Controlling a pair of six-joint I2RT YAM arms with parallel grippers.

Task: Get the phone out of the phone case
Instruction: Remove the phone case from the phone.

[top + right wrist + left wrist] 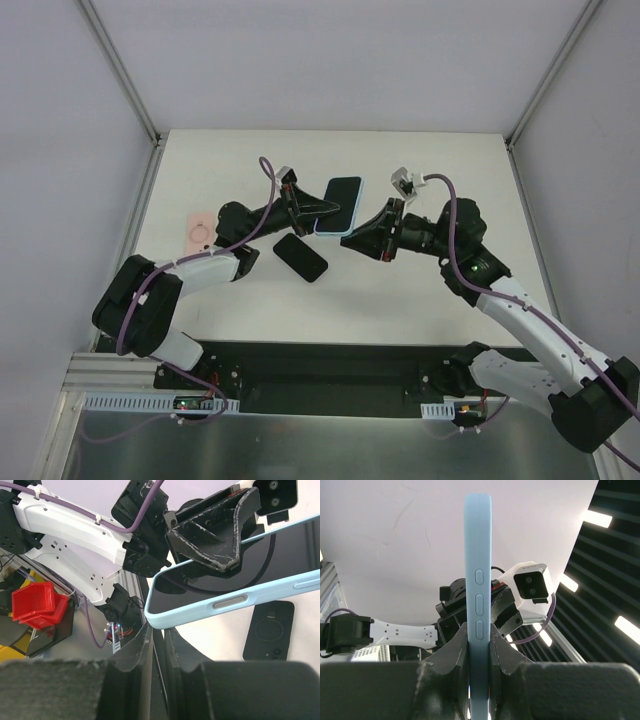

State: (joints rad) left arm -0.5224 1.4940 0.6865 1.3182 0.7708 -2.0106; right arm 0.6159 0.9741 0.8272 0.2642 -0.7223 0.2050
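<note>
White table (420,300), grey walls around it. The phone (341,200) is seated in a light blue case (478,555) and is held in the air over the middle of the table, dark screen up.

The left gripper (322,210) is brought in from 9 o'clock and is clamped on the cased phone. One finger (455,652) is pressed to each face, just below the side buttons.

The right gripper (356,232) is set at the phone's 5 o'clock corner. Its fingers are drawn nearly together, with a thin gap between them. Whether the case corner is nipped cannot be told.

A black case (300,257) is laid flat on the table at 7 o'clock of the phone. A pink case (200,230) is seen at 9 o'clock, well apart.
</note>
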